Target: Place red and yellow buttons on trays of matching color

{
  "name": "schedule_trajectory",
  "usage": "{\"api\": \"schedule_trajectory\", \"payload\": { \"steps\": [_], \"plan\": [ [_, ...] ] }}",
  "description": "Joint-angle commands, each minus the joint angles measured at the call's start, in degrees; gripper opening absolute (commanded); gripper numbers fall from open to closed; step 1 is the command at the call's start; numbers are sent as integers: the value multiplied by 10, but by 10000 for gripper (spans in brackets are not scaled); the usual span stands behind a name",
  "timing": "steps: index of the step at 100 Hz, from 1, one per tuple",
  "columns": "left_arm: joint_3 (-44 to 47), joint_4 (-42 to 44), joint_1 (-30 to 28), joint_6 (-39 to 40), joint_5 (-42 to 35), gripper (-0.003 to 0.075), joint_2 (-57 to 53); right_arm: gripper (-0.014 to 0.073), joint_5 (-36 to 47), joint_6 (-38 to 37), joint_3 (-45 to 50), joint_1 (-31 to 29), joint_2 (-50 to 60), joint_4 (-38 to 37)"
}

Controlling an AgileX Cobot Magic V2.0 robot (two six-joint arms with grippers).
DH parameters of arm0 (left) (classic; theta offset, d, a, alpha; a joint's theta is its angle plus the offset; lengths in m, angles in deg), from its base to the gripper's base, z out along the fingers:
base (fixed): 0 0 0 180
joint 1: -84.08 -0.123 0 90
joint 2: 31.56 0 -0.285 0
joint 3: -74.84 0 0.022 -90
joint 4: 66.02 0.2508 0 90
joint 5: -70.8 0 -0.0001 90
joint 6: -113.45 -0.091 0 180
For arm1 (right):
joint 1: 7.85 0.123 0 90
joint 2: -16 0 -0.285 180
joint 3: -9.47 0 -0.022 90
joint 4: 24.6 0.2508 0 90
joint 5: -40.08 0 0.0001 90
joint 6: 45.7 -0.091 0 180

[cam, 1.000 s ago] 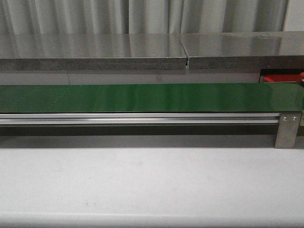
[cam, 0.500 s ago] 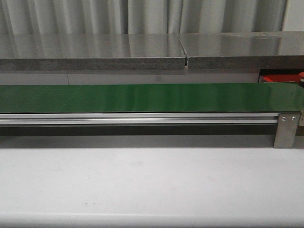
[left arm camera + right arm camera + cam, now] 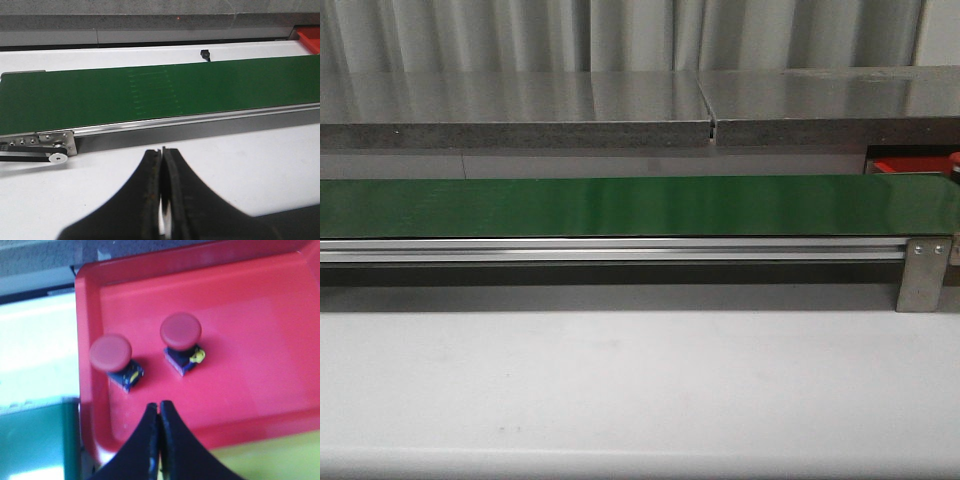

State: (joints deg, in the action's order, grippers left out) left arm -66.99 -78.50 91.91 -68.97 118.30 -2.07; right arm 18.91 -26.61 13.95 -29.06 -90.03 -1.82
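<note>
While the right gripper hangs with its fingers pressed together and nothing between them, it sits just above the near rim of the red tray. Two red buttons stand upright in that tray, close together but apart: one nearer the tray's edge beside the belt, the other more toward the middle, each on a dark blue base. A yellow surface shows just past the tray's rim. The left gripper is likewise closed on nothing, hovering over the white table just short of the green belt. From the front, the belt carries nothing, with a metal bracket at its right end and a grey ledge behind.
</note>
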Motion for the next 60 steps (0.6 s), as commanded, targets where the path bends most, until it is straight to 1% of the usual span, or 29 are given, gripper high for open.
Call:
{"api": "schedule_trajectory", "payload": {
  "steps": [1, 13, 22, 60],
  "plan": [
    [-13, -8, 4, 2, -44, -20, 4, -76, 50, 18, 32, 9, 75, 0],
    [-13, -9, 4, 2, -44, -20, 4, -76, 76, 18, 86, 34, 129, 0],
    [-13, -9, 4, 2, -44, -20, 4, -76, 79, 18, 115, 54, 164, 0],
    [-13, -7, 4, 2, -44, -20, 4, -76, 16, 19, 181, 143, 289, -21]
  ]
}}
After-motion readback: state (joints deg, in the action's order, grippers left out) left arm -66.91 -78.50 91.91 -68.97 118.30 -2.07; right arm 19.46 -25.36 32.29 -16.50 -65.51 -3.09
